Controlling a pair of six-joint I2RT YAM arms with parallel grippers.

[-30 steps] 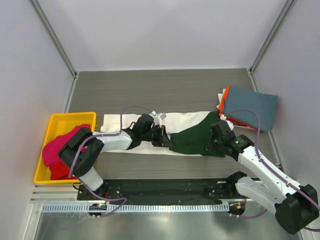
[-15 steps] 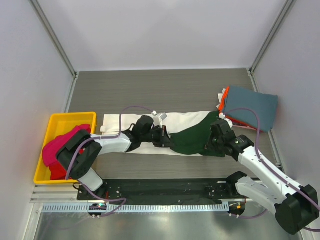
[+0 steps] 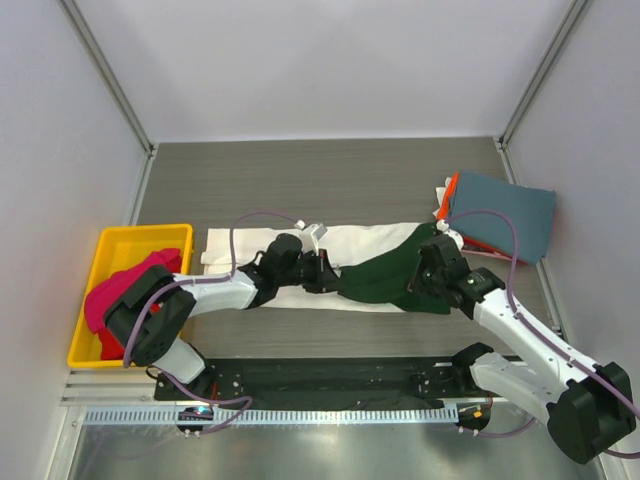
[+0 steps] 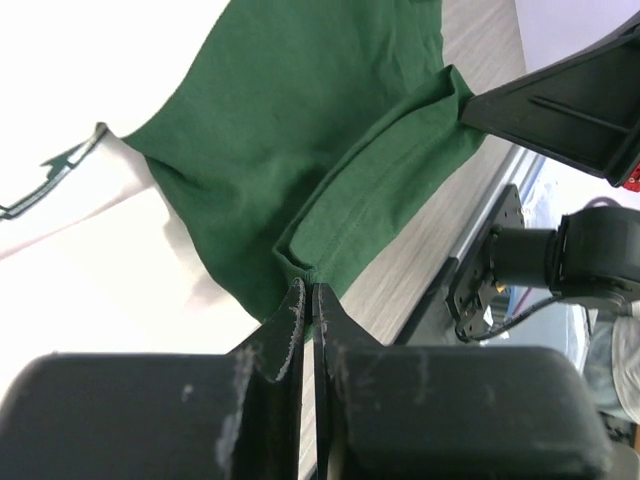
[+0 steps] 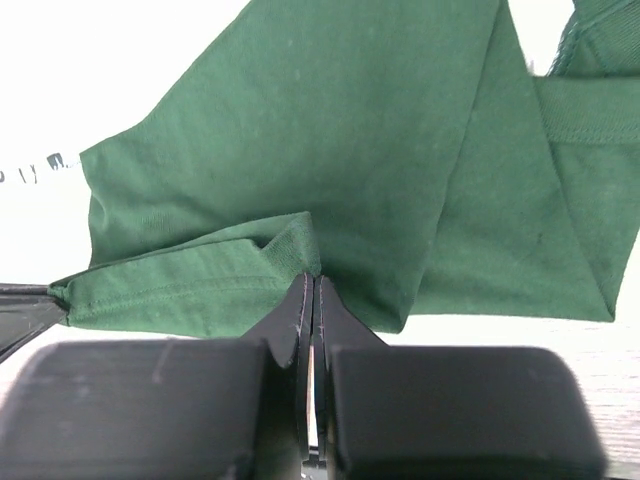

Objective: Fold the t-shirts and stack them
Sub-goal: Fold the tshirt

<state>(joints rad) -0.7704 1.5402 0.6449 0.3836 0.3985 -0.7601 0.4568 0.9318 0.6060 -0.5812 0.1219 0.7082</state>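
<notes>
A cream-white t-shirt (image 3: 260, 245) lies flat across the middle of the table, and its dark green sleeve (image 3: 385, 272) is folded over its right part. My left gripper (image 3: 333, 274) is shut on the sleeve's left hem; in the left wrist view its tips (image 4: 308, 291) pinch the green sleeve (image 4: 300, 120). My right gripper (image 3: 418, 287) is shut on the sleeve's near right cuff; in the right wrist view its tips (image 5: 309, 280) pinch the ribbed green edge (image 5: 285, 245). A slate-blue t-shirt (image 3: 500, 212) lies folded on an orange one (image 3: 451, 189) at the right.
A yellow bin (image 3: 150, 232) at the left edge holds a crumpled red-magenta t-shirt (image 3: 115, 300). The folded stack sits against the right wall. A black rail (image 3: 330, 375) runs along the near edge between the arm bases.
My right gripper has edged slightly toward the far side; the green sleeve lies about where it was over the white body. Both grips stay closed.
</notes>
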